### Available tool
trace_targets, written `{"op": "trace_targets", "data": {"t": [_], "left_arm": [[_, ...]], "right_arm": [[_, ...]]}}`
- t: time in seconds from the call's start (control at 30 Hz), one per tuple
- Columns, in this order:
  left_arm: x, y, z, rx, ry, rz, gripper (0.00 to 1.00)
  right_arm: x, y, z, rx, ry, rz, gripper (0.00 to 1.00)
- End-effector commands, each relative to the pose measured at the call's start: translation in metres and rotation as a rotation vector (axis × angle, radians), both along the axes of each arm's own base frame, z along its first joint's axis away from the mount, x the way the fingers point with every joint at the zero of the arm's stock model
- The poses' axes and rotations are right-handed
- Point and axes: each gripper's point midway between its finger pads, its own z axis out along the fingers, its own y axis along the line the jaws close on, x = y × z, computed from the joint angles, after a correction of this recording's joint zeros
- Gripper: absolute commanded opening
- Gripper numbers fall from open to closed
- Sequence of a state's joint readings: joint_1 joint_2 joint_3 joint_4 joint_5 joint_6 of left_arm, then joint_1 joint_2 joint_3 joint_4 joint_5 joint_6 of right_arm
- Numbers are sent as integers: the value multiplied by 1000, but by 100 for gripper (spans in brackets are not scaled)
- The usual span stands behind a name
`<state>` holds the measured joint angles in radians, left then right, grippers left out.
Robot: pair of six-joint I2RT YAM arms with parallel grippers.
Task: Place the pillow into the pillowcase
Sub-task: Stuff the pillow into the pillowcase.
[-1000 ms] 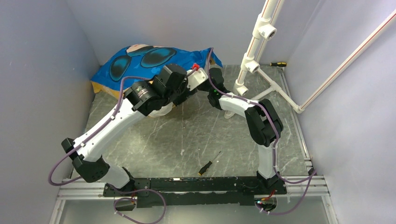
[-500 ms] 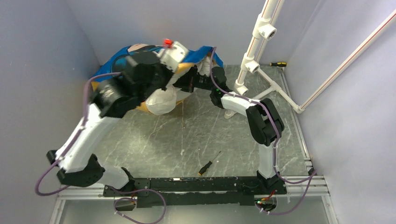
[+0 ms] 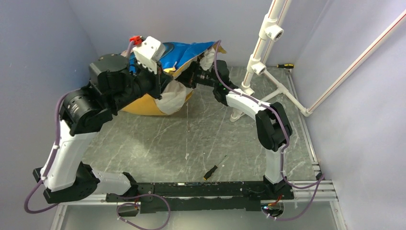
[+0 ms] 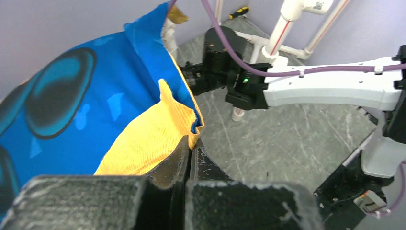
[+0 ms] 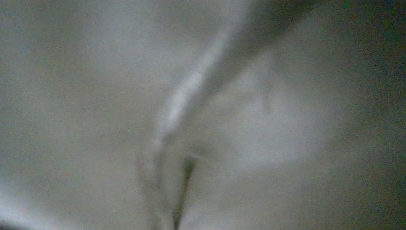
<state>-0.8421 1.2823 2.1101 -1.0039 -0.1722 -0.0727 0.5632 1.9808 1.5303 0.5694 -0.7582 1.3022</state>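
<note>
Left gripper is clamped on the yellow-lined hem of the pillowcase, held up at the bench's far left. The pillow is partly sheathed, and its bare white end is seen just below that hem. Right gripper is closed and buried in fabric, so its hold cannot be told.

The pillowcase lies bunched in the far left corner of the worktop. The pillow is partly inside it and bulges out on the near side. The left tool is pinched on the pillowcase's hem at the opening, and the right tool reaches into that opening from the right. A pipe frame stands at the far right with a screwdriver behind it. A second screwdriver lies near the front edge.
</note>
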Motion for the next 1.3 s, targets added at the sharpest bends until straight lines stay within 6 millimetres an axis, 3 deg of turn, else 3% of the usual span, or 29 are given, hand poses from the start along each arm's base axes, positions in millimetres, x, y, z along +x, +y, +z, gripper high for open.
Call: {"op": "trace_targets", "data": {"t": [0.0,0.1,0.23,0.3,0.43,0.57,0.67,0.77,0.83,0.9,1.03,1.1,1.17,1.27], "left_arm": [[-40,-50,67,-304,-32,-298,0],[-39,-63,60,-316,19,-328,0],[-37,-58,60,-327,25,-294,0],[-43,-58,65,-360,25,-319,0],[-71,-84,60,-416,81,-528,0],[-85,-112,14,-316,242,-685,0],[-81,-117,-29,-251,316,-670,0],[-72,-117,-79,-181,379,-620,0],[-64,-114,-103,-150,403,-561,0],[-51,-107,-113,-150,385,-466,0],[-18,-89,-104,-197,292,-257,0],[-3,-75,-100,-201,260,-145,0],[9,-61,-95,-213,234,-42,0],[18,-44,-82,-263,185,52,0]], "right_arm": [[40,-2,9,7,-8,-262,0],[39,8,10,2,-11,-260,0],[33,10,5,-11,-2,-247,0],[30,6,-2,-38,9,-242,0],[29,-2,-6,-63,-6,-276,0],[31,3,-8,13,40,-259,0],[30,10,-13,39,73,-211,0],[24,11,-38,-41,117,-172,0],[16,7,-56,-165,106,-157,20],[2,-5,-77,-334,101,-151,33],[-15,-39,-96,-557,34,-191,51],[-21,-55,-99,-635,8,-221,70],[-26,-71,-95,-695,-21,-254,98],[-34,-88,-84,-752,-52,-276,100]]}}
